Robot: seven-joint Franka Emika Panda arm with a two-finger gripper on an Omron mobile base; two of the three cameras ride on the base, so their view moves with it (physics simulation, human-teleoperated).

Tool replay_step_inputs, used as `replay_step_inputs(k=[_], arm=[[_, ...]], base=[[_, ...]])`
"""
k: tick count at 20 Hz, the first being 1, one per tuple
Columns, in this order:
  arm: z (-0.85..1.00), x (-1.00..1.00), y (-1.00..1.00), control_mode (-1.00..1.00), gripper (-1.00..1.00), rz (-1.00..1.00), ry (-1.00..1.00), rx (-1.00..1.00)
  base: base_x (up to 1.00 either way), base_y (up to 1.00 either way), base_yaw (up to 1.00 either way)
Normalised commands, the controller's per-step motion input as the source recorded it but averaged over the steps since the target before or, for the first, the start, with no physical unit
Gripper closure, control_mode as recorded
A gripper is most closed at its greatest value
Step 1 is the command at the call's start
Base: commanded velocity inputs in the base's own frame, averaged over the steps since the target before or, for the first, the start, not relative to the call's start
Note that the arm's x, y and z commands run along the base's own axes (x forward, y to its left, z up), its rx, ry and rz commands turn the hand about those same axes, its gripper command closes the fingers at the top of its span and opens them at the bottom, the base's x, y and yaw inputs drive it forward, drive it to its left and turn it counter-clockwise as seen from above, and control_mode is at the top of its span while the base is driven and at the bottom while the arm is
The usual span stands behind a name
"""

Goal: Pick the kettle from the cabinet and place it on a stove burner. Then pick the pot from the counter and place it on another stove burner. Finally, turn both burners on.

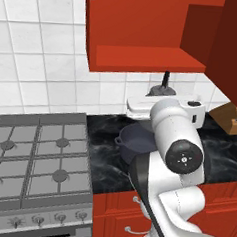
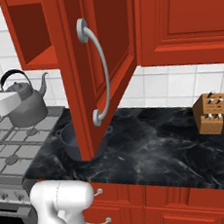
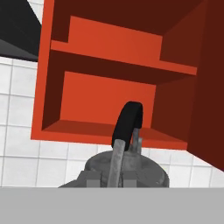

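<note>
One step of three is in hand: the two-finger gripper (image 3: 111, 177) is clamped tight around the arched black handle of the small grey metal kettle (image 2: 22, 104), carrying it clear of the glossy red open-front cabinet (image 3: 109, 94) and over the counter beside the grey gas stove (image 1: 37, 160). Next, I judge, comes lowering it onto a burner and letting go. Right of the stove, the wide dark blue-grey pot (image 1: 134, 141) waits on the glossy black marble counter (image 2: 161, 143).

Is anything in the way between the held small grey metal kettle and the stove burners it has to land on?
Nothing visible blocks it. The small grey metal kettle, held by its arched black handle, is already out of the red open-front cabinet and hangs by the grey gas stove, whose burners are bare. The blue-grey pot sits aside on the black marble counter.
</note>
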Motion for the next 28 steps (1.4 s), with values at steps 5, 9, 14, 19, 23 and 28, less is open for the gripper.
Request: replay_step_inputs(k=[5, 9, 14, 19, 23, 28], arm=[[0.0, -0.07, 0.0, -1.0, 1.0, 0.0, -0.02, 0.0], [0.0, -0.06, 0.0, 1.0, 1.0, 0.0, -0.01, 0.0], [0.0, 0.0, 0.0, 1.0, 1.0, 0.0, 0.0, 0.0], [0.0, 0.0, 0.0, 1.0, 1.0, 0.0, 0.0, 0.0], [0.0, 0.0, 0.0, 1.0, 1.0, 0.0, 0.0, 0.0], [0.0, 0.0, 0.0, 1.0, 1.0, 0.0, 0.0, 0.0]], base=[[0.0, 0.0, 0.0], [-0.2, 0.23, 0.0], [-0.14, 0.52, 0.0], [-0.09, 0.53, 0.0], [-0.13, 0.5, -0.03], [-0.45, 0.26, -0.07]])
